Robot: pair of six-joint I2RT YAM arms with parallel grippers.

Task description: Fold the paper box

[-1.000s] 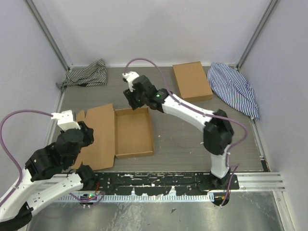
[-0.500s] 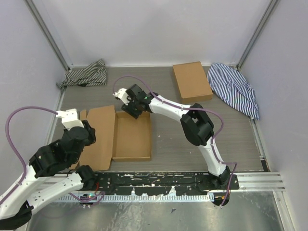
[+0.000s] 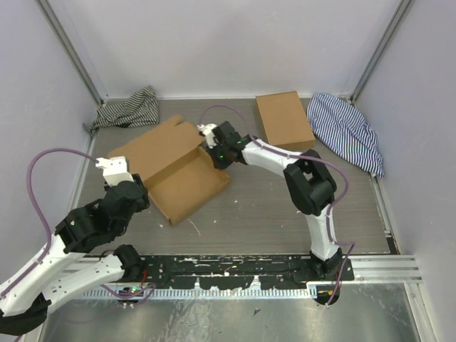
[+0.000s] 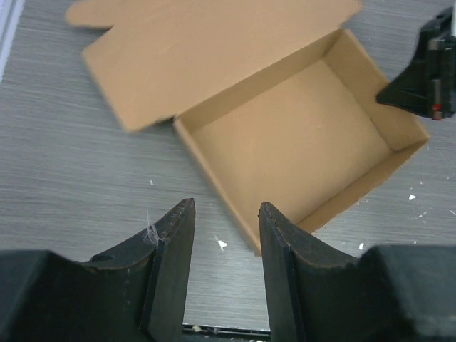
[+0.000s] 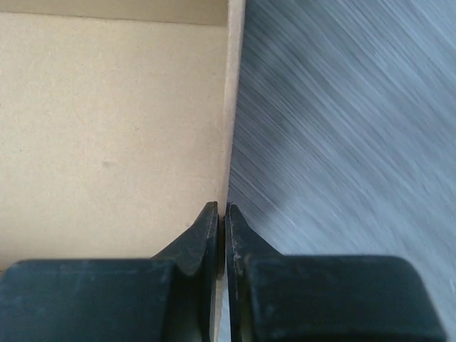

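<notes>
The paper box [image 3: 189, 187] is a shallow open brown cardboard tray lying skewed on the table, with its lid flap [image 3: 153, 146] spread out to the far left. My right gripper [image 3: 212, 151] is shut on the tray's far right wall near a corner. In the right wrist view the thin wall edge [image 5: 228, 107] runs into the closed fingertips of the right gripper [image 5: 221, 210]. My left gripper [image 3: 135, 201] is open and empty, just near-left of the tray. In the left wrist view the left gripper [image 4: 226, 214] hangs beside the box's [image 4: 292, 149] near corner.
A smaller closed brown box [image 3: 285, 120] lies at the back right. A blue striped cloth [image 3: 349, 132] lies at the far right, and a dark striped cloth [image 3: 128, 110] in the back left corner. Grey walls enclose the table.
The right gripper has closed on the tray's wall, and the box has turned so that its lid now points far left. The left arm has moved slightly forward.
</notes>
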